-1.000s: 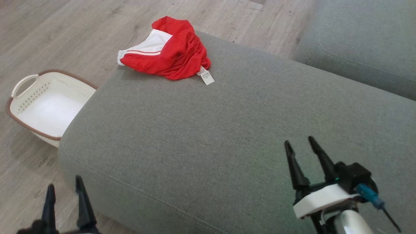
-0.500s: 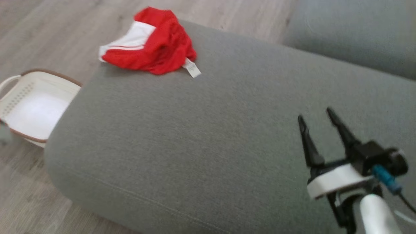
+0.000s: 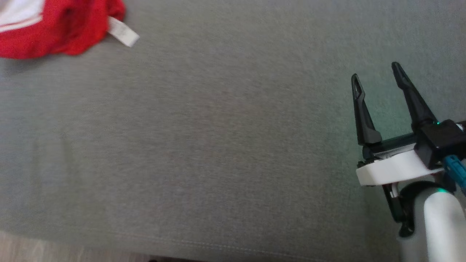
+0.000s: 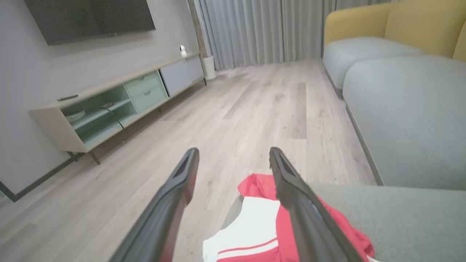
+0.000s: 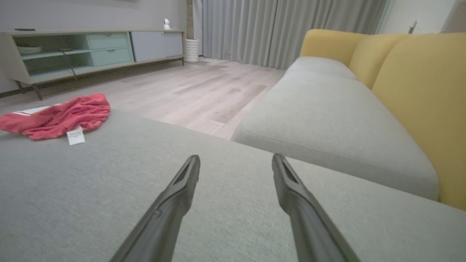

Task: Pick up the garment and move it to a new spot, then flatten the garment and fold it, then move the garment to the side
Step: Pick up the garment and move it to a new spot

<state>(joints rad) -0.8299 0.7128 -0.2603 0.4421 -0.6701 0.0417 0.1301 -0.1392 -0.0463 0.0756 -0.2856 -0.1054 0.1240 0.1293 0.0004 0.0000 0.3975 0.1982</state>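
One crumpled red-and-white garment (image 3: 54, 32), its tag (image 3: 123, 33) showing, lies at ten o'clock on the grey cushion (image 3: 218, 127) in the head view. The right gripper (image 3: 375, 71) sits at four o'clock, spread wide and empty. Left wrist view: the left gripper (image 4: 233, 150) is spread wide, with the garment at six o'clock. Right wrist view: the garment is at nine o'clock.

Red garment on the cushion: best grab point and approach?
Pinch the raised, bunched red folds of the garment from above with the open left hand, the nearer one. It lies crumpled at the cushion edge; the flat white panel offers less to pinch.
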